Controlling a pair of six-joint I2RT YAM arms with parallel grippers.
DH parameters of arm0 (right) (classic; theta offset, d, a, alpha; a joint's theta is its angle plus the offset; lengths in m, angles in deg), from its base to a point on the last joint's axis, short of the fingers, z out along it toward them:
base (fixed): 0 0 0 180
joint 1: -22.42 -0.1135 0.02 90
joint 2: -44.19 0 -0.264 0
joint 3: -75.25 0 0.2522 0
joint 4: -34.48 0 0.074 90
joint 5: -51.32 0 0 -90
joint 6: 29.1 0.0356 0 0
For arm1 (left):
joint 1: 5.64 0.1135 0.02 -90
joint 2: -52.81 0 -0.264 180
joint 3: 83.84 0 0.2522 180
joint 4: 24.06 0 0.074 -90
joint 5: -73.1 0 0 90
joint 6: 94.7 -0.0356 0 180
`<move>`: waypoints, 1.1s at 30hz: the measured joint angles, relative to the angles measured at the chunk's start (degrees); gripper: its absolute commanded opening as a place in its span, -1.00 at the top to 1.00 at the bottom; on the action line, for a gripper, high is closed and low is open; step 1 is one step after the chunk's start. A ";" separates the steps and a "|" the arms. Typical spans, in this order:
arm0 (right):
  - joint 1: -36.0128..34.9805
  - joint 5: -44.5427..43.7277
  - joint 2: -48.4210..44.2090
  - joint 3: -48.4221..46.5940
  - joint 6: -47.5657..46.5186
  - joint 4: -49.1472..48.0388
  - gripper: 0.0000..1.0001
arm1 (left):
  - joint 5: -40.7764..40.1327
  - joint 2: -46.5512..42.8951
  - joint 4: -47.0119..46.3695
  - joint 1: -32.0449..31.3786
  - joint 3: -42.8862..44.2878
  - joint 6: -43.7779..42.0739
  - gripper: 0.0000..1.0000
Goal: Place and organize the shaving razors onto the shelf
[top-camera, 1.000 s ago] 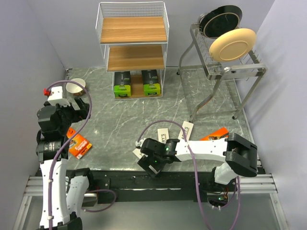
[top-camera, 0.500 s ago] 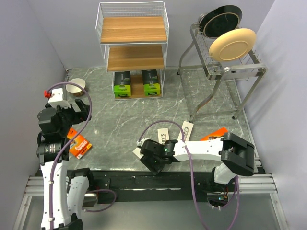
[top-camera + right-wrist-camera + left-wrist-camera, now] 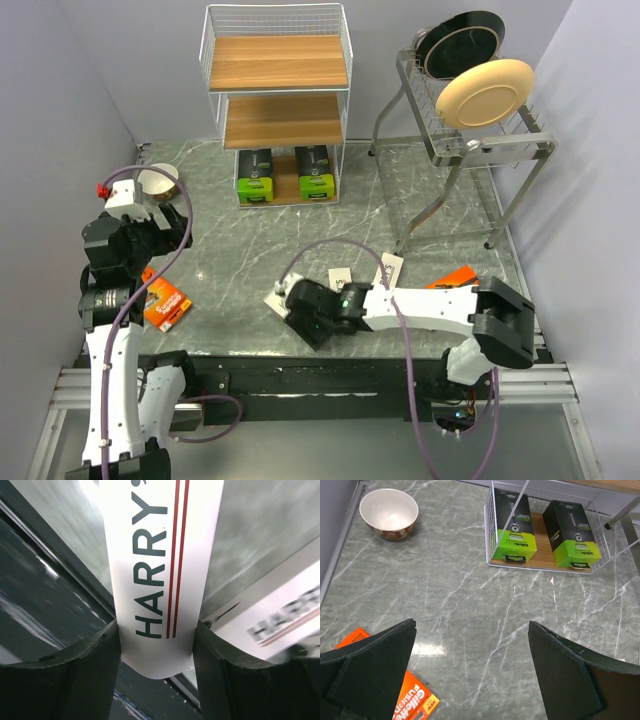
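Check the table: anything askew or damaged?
No damage or spill visible. Off the shelf, packs lie askew: orange pack near-left, second orange pack right, white HARRY'S box clamped in the right gripper.

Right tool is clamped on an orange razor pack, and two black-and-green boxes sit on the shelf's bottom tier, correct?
No, the pack named is wrong: the right tool is clamped on a white HARRY'S box, as the right wrist view shows. The rest stands.

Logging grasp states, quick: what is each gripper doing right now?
Left gripper: open, holding nothing.
Right gripper: shut on a white HARRY'S box.
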 measured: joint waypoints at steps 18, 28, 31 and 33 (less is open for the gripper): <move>26.97 -8.90 4.48 -33.62 -15.04 -6.03 0.10 | 0.31 5.01 -2.62 0.87 0.04 1.03 -0.99; 32.37 -9.92 20.81 -51.82 -17.40 -9.29 0.06 | 1.79 5.11 -2.58 3.13 0.04 2.05 -0.99; 33.79 -10.03 24.50 -55.56 -17.62 -9.38 0.05 | 2.19 5.35 -2.56 3.65 0.04 2.05 -0.99; 34.53 -10.12 26.14 -57.51 -17.75 -9.53 0.04 | 2.47 5.57 -2.54 3.96 0.04 2.05 -0.99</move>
